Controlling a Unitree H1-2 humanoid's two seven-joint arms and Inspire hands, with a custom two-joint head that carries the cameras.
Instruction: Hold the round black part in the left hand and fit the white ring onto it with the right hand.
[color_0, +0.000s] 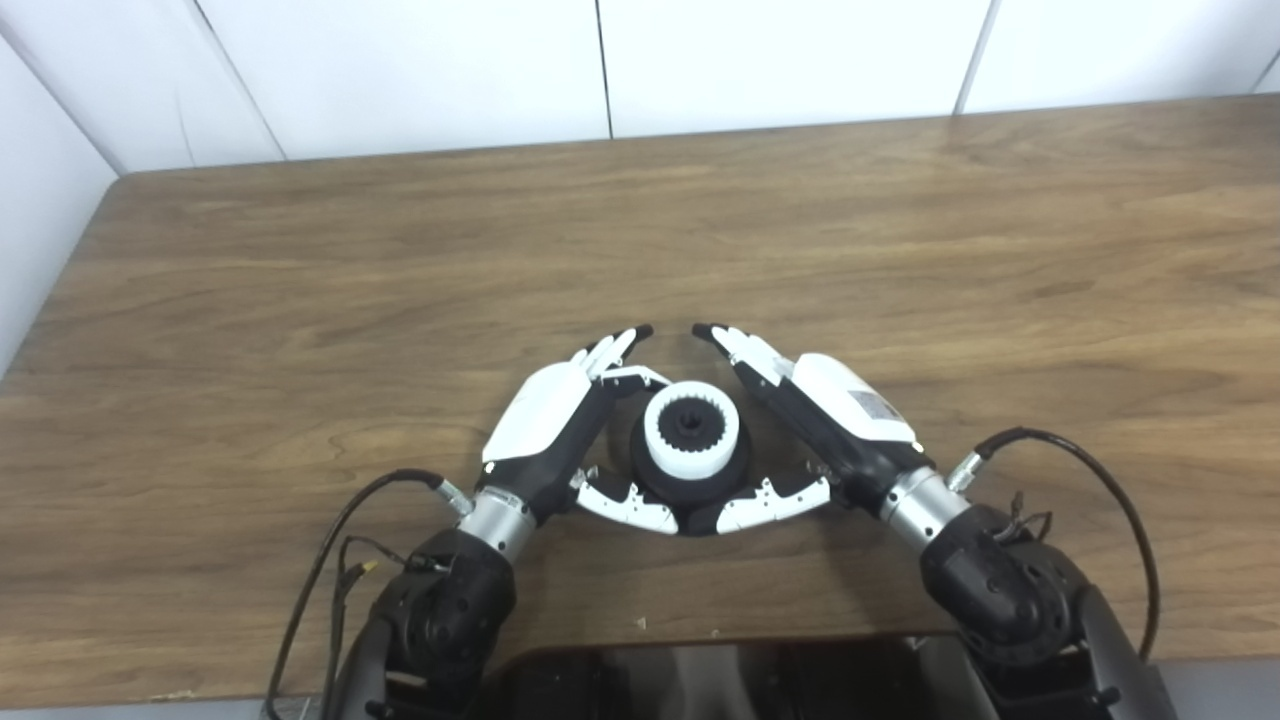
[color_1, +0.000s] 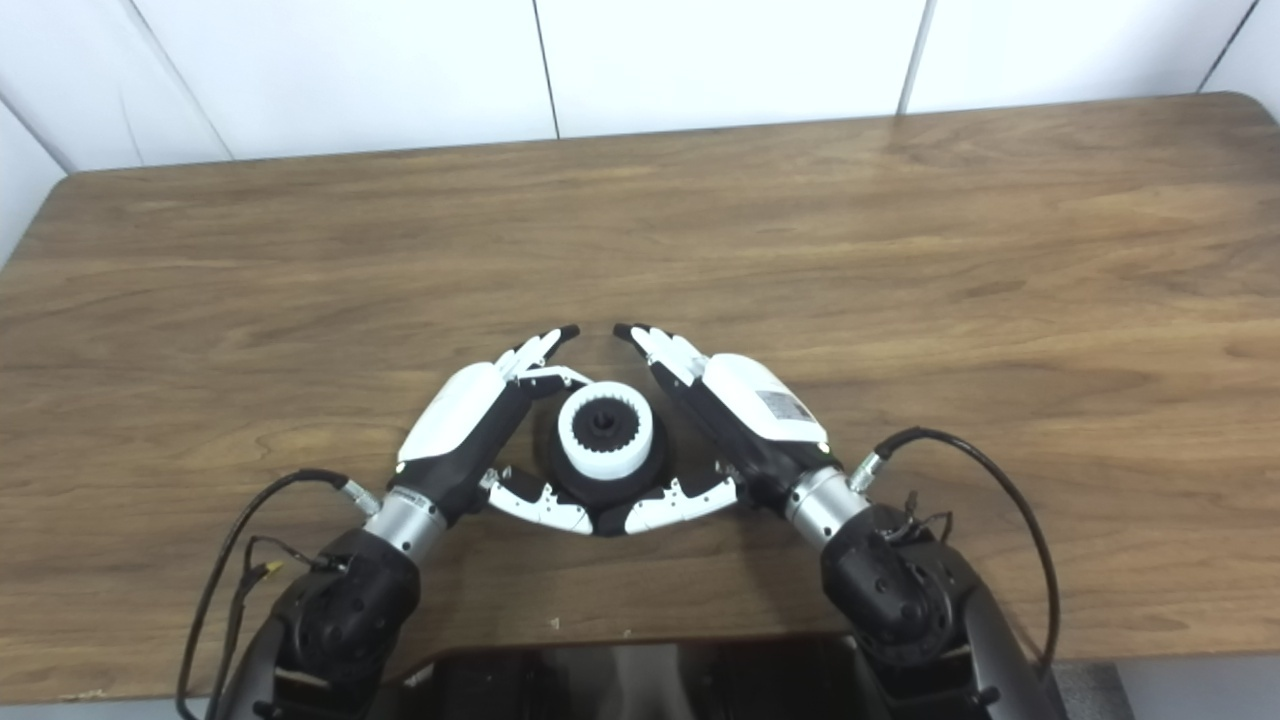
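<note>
White ring (color_0: 691, 432) seated on round black part (color_0: 690, 482), resting on wooden worktop (color_0: 300, 300). Left hand (color_0: 545, 425) and right hand (color_0: 835, 410) cup it loosely, fingers spread, gripping nothing.

Wooden table (color_0: 400, 260), white panelled wall (color_0: 420, 70), perhaps tiled

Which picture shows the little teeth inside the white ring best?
The left eye view: the white ring looks slightly bigger there, so its inner teeth are easier to see. It sits on the round black part. The right eye view shows the same ring, whole and unhidden, just a bit smaller.
</note>
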